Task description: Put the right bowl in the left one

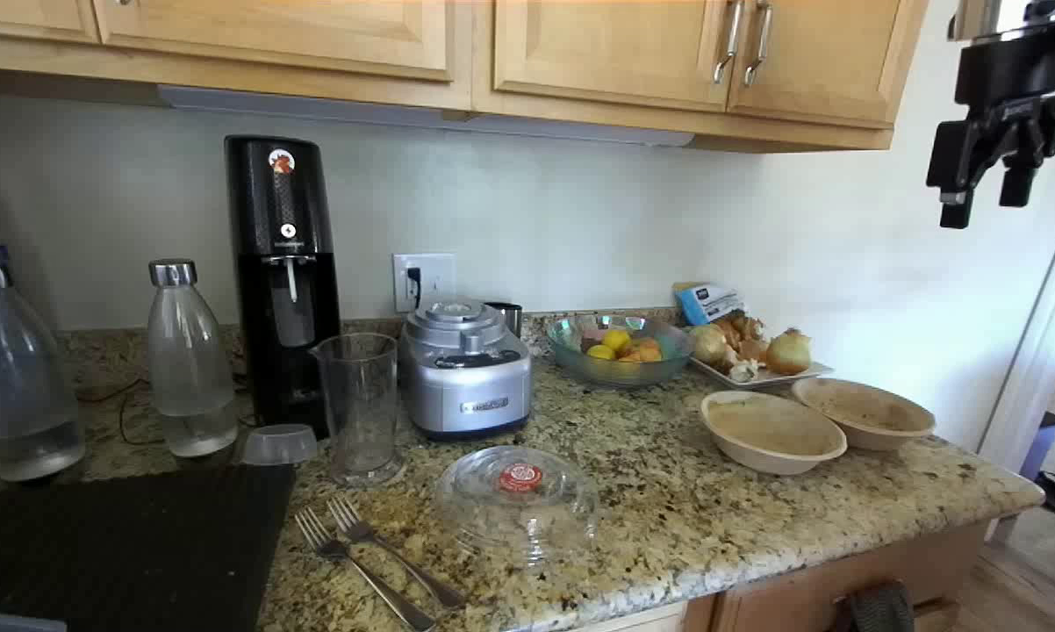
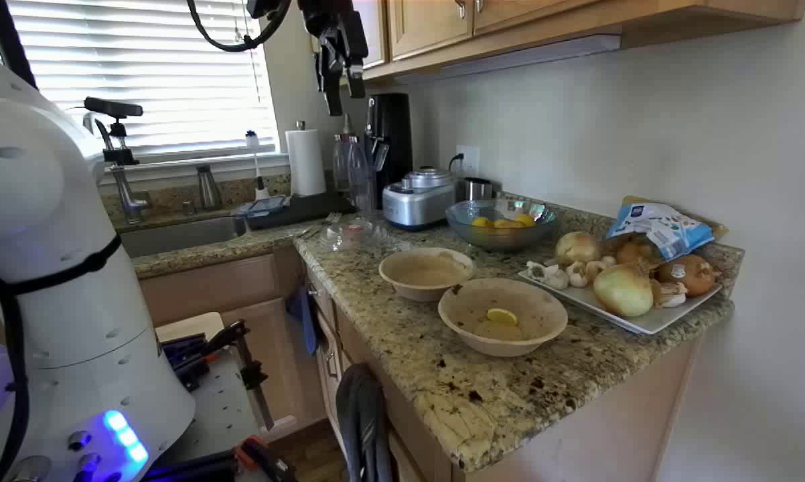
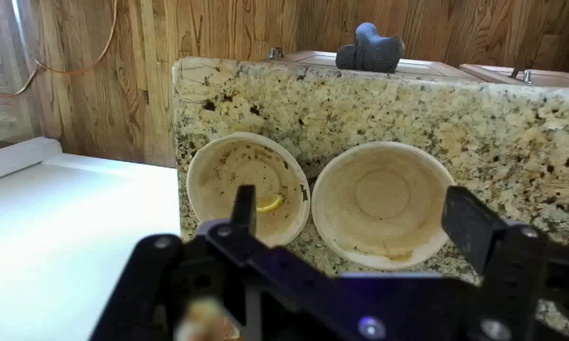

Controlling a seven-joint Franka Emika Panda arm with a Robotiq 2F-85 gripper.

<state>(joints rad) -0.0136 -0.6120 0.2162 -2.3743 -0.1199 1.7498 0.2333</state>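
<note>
The right bowl is tan and holds a lemon slice [image 2: 503,316] and dark specks. It stands on the counter in both exterior views [image 1: 870,411] [image 2: 530,311], nearer the counter's end. The left bowl, tan and paler inside, stands close beside it [image 1: 769,426] [image 2: 422,270]. In the wrist view the order is flipped: the right bowl [image 3: 249,173] is at left, the left bowl [image 3: 381,194] at right. My gripper is open and empty, high above the counter in both exterior views [image 1: 984,202] [image 2: 345,100]; in the wrist view its fingers [image 3: 351,203] straddle the left bowl's outline.
A white plate [image 2: 643,328] with onions and garlic lies behind the bowls by the wall. A glass fruit bowl [image 1: 580,364], a food processor [image 1: 466,386] and a clear plastic lid [image 1: 519,518] stand further along. Cabinets [image 1: 615,53] hang above.
</note>
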